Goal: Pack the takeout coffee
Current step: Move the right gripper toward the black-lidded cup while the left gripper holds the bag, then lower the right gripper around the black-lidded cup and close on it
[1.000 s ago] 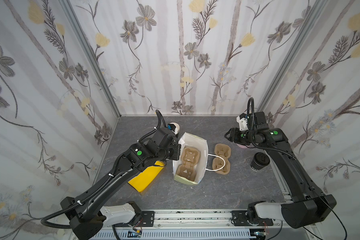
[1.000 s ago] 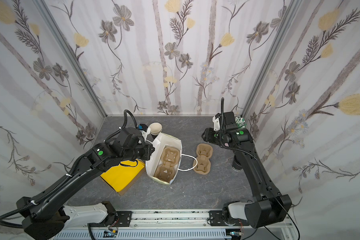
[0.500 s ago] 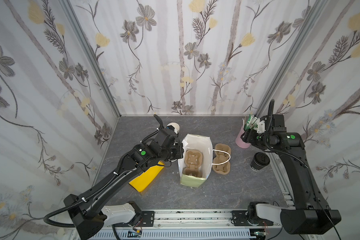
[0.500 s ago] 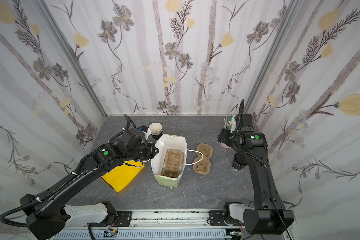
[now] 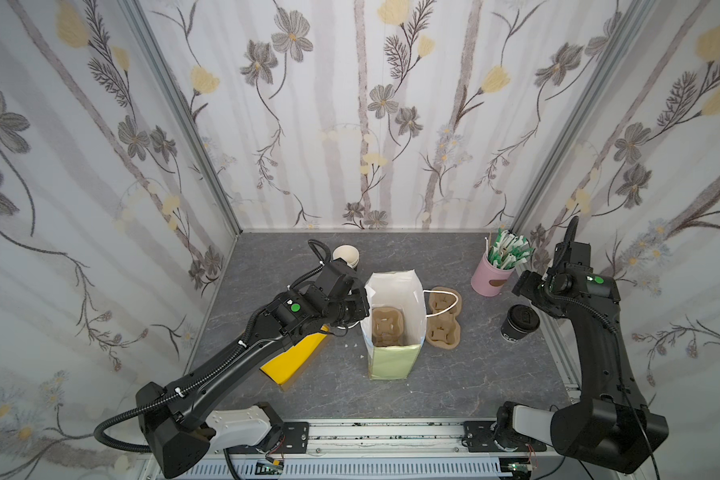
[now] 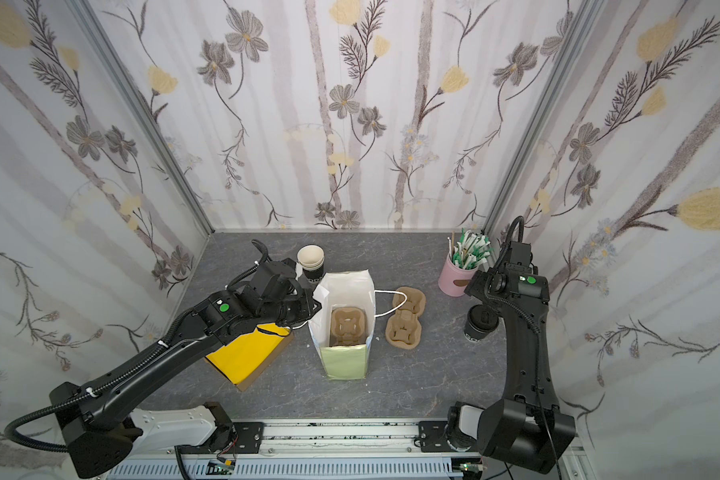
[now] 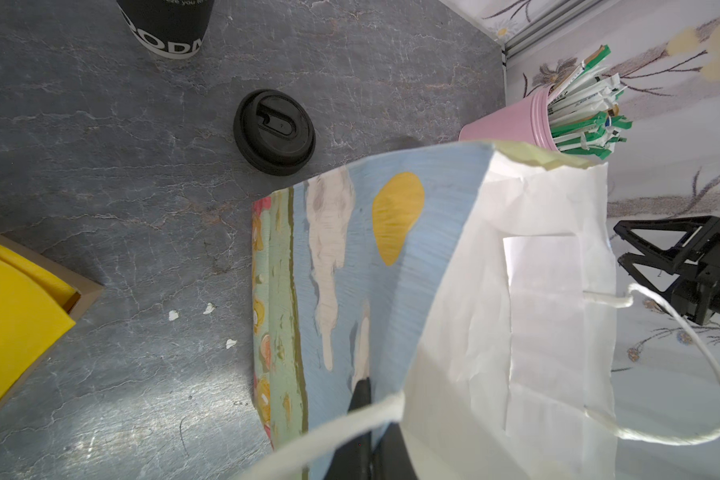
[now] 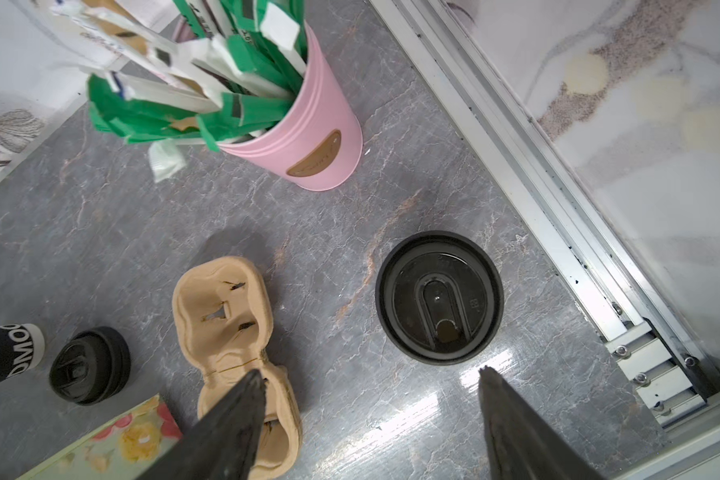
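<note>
Since a second ago the paper bag [image 5: 391, 357] has gone from leaning over to standing upright, a cardboard carrier [image 5: 386, 328] in its bottom. The left pincer [image 5: 358, 309] still pinches the bag's 9 o'clock wall, its jaws closed on the paper. The right pincer [image 8: 371, 372] has left the bag's 3 o'clock side, swung outward and spread wide. It now hangs above the coffee [image 8: 439, 297], holding nothing. The coffee, lid on, stands on the surface [image 5: 454, 382] at 3 o'clock from the bag, well apart.
</note>
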`<move>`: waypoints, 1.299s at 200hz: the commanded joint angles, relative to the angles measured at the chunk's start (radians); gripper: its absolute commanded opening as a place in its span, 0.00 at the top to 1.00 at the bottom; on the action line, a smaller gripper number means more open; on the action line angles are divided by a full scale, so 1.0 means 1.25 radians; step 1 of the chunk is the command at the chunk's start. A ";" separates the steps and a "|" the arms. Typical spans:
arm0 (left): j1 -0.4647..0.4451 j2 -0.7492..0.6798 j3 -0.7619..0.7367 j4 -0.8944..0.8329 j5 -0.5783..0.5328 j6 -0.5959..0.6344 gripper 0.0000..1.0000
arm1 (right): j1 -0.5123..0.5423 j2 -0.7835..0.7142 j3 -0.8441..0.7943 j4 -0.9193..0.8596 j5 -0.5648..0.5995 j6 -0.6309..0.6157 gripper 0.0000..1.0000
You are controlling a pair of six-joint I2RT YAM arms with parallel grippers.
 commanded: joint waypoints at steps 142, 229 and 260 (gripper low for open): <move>0.020 -0.005 -0.012 0.037 -0.006 0.079 0.64 | -0.037 0.058 -0.177 0.113 0.026 -0.063 0.26; 0.025 0.002 -0.016 0.037 0.017 0.097 0.61 | -0.037 0.062 -0.167 0.094 0.069 -0.063 0.24; 0.027 -0.004 -0.018 0.037 0.014 0.094 0.61 | -0.037 0.073 -0.155 0.096 0.084 -0.069 0.23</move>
